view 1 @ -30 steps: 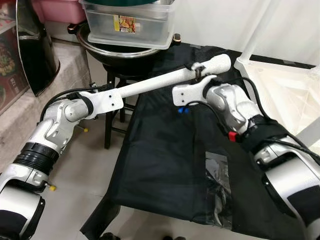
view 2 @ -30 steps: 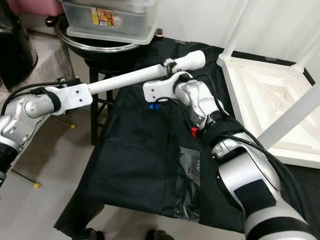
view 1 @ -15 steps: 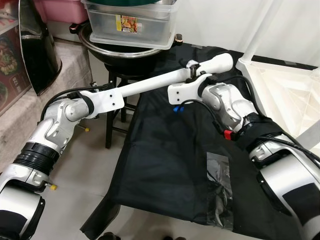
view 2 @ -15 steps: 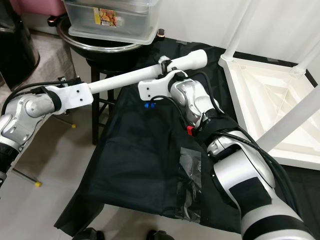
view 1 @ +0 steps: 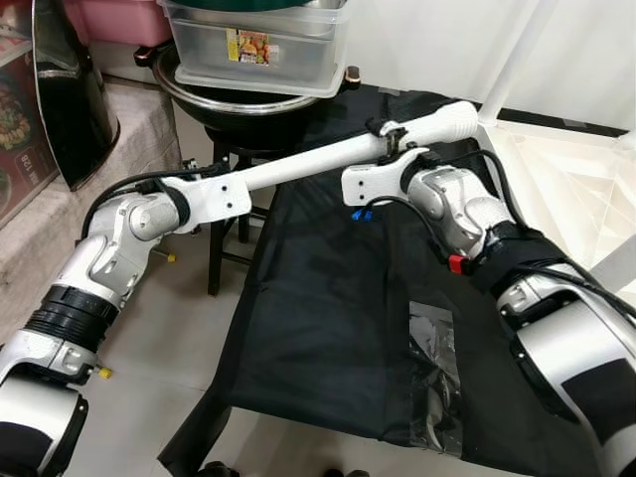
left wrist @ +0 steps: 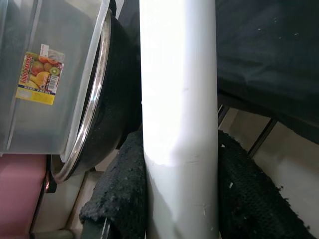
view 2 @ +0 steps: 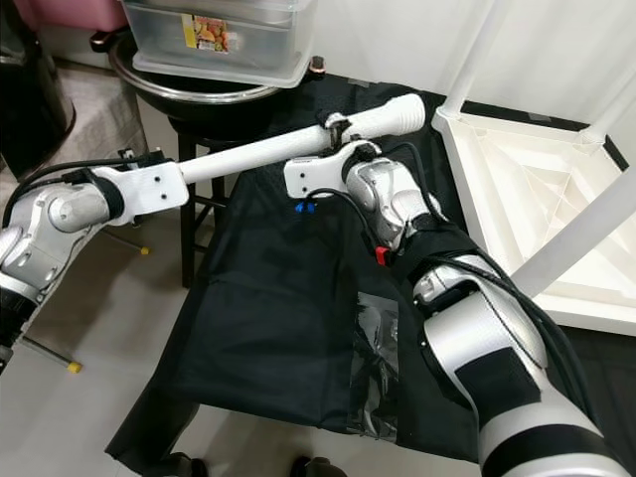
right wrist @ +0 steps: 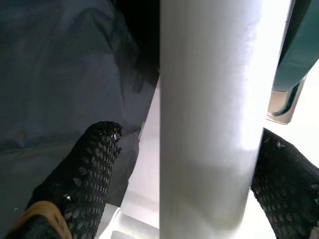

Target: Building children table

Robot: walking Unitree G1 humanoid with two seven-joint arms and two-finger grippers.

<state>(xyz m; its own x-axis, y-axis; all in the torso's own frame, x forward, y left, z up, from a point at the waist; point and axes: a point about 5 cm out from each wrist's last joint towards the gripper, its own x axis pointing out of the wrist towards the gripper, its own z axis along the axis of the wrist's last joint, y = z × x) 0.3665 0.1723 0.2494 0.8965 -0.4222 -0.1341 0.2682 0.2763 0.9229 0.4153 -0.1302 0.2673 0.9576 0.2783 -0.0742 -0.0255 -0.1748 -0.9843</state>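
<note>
A long white table leg (view 1: pixel 318 159) hangs slanted above the black cloth, and only my left gripper holds it. My left gripper (view 1: pixel 237 182) is shut on its lower end, with black fingers (left wrist: pixel 124 189) pressed on both sides of the tube. Near the upper end my right gripper (view 1: pixel 396 142) is open around the leg; its fingers (right wrist: pixel 89 169) don't clamp the tube. The leg's rounded tip (view 1: pixel 462 117) points at the upturned white table top (view 2: pixel 527 189) on the right. Three fitted legs stick up from that top.
A black cloth (view 1: pixel 328 308) covers the low surface below the arms, with a clear plastic bag (view 1: pixel 432 368) lying on it. Behind stands a stool with a black pan (view 1: pixel 248 104) and a clear plastic box (view 1: pixel 258 45). Bare floor (view 1: pixel 159 338) lies to the left.
The leg's upper tip has shifted a little to the right, closer to the upturned table top. My left gripper keeps its hold on the leg.
</note>
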